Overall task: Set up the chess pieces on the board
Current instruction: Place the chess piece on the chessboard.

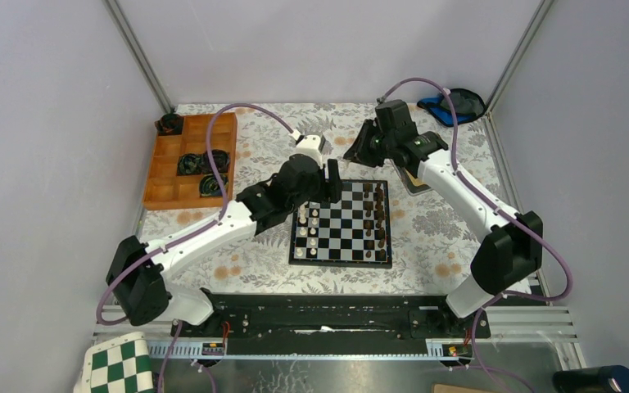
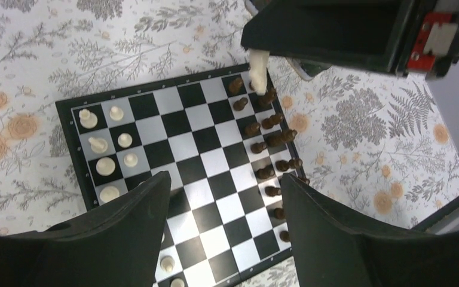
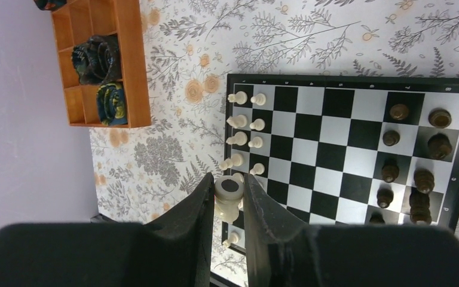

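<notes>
The board [image 1: 341, 237] lies mid-table, black-framed, with black and pale squares. Cream chess pieces [image 2: 88, 118] stand in two files along its left side [image 3: 239, 121]; dark brown pieces [image 3: 398, 111] fill the right side. My left gripper [image 2: 225, 179] hovers open above the board's middle squares with nothing between its fingers; in the top view it [image 1: 332, 184] is over the board's far-left corner. My right gripper [image 3: 229, 182] is shut on one cream piece [image 3: 229, 194], its round base towards the camera, held above the board's far edge [image 1: 359, 151]. The left wrist view shows this piece [image 2: 259, 69] hanging from the right gripper.
A wooden compartment tray [image 1: 164, 168] with dark rolled items stands at the back left. A green-and-white checkered board [image 1: 119, 368] lies at the near left, off the table. A blue and black object [image 1: 454, 105] sits in the back right corner. Walls close three sides.
</notes>
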`<state>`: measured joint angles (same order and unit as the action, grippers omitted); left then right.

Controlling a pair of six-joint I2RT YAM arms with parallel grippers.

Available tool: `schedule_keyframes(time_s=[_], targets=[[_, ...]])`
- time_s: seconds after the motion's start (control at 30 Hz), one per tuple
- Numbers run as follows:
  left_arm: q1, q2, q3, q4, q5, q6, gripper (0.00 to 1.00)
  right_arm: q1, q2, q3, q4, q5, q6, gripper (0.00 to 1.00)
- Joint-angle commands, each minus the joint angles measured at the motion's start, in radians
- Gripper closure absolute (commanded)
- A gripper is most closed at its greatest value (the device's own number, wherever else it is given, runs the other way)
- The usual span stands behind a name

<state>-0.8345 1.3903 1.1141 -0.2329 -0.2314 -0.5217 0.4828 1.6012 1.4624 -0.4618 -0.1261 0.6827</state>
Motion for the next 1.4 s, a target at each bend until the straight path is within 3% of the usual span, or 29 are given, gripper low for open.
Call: schedule_keyframes(time_s=[0.0, 0.3, 0.8, 1.23, 1.37], targets=[[-0.011, 0.039, 0.013, 0.147, -0.047, 0.047, 0.26, 0.029, -0.056, -0.002, 0.004, -0.030, 0.027, 1.00], [-0.017, 0.061, 0.005, 0.213, -0.053, 0.063, 0.29, 0.089, -0.033, 0.049, -0.031, -0.011, 0.033, 1.00], [-0.017, 0.004, -0.063, 0.267, -0.112, 0.066, 0.57, 0.104, -0.042, 0.038, -0.023, -0.035, 0.079, 1.00], [-0.016, -0.006, -0.061, 0.270, -0.116, 0.073, 0.60, 0.125, -0.024, 0.056, -0.033, -0.047, 0.071, 1.00], [-0.017, 0.002, -0.056, 0.269, -0.104, 0.074, 0.67, 0.125, -0.023, 0.059, -0.036, -0.046, 0.069, 1.00]])
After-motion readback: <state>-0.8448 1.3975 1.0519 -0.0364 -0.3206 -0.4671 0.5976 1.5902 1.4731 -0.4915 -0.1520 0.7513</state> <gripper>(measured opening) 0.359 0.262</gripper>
